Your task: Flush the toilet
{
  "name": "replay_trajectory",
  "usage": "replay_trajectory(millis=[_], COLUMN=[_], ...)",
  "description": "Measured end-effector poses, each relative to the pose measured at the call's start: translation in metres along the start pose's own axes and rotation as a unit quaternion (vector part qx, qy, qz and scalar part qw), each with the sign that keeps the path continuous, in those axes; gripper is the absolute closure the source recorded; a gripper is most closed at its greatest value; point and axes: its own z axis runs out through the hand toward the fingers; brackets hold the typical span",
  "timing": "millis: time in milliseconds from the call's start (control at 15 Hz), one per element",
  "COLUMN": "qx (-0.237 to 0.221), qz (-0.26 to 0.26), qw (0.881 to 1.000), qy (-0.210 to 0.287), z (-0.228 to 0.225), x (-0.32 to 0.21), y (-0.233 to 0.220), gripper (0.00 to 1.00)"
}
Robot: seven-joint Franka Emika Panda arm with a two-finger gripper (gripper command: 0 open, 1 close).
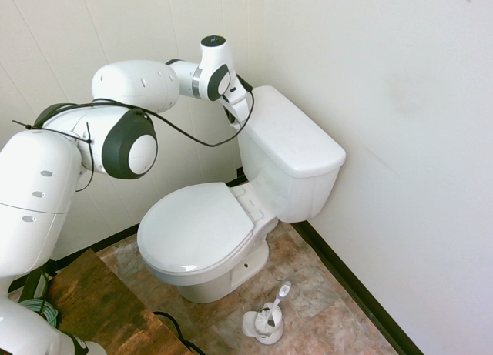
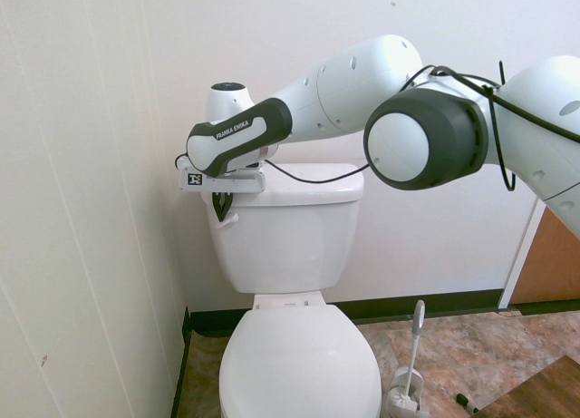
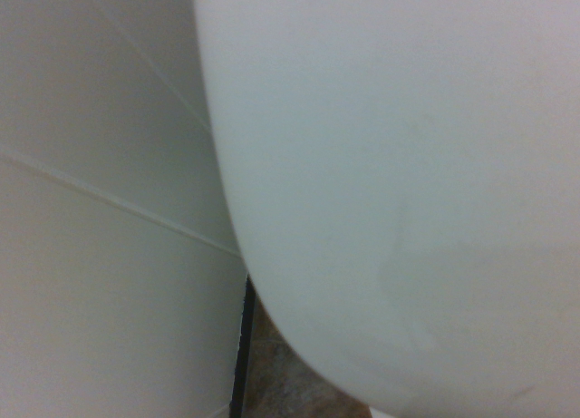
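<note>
The white toilet stands in the corner with its oval seat lid down and the boxy tank against the back wall. My gripper hangs at the tank's upper front corner on the side-wall side, its dark fingers shut and pointing down. A small white piece, apparently the flush lever, shows right beside the fingertips; I cannot tell whether they touch it. In the first exterior view the tank hides most of the gripper. The wrist view shows the tank's curved white wall from close by.
A white toilet brush in its holder stands on the tiled floor beside the bowl. The panelled side wall is close to the gripper and tank. A brown wooden surface lies near the arm's base.
</note>
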Motion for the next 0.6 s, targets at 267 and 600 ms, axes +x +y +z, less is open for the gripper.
replay_trajectory(millis=[267,600], qx=[-0.002,-0.007], qz=[0.006,0.009], qw=[1.000,1.000], qy=[0.002,0.011], z=[-0.004,-0.022], x=[0.000,0.000], y=[-0.001,-0.001], gripper=[1.00,1.00])
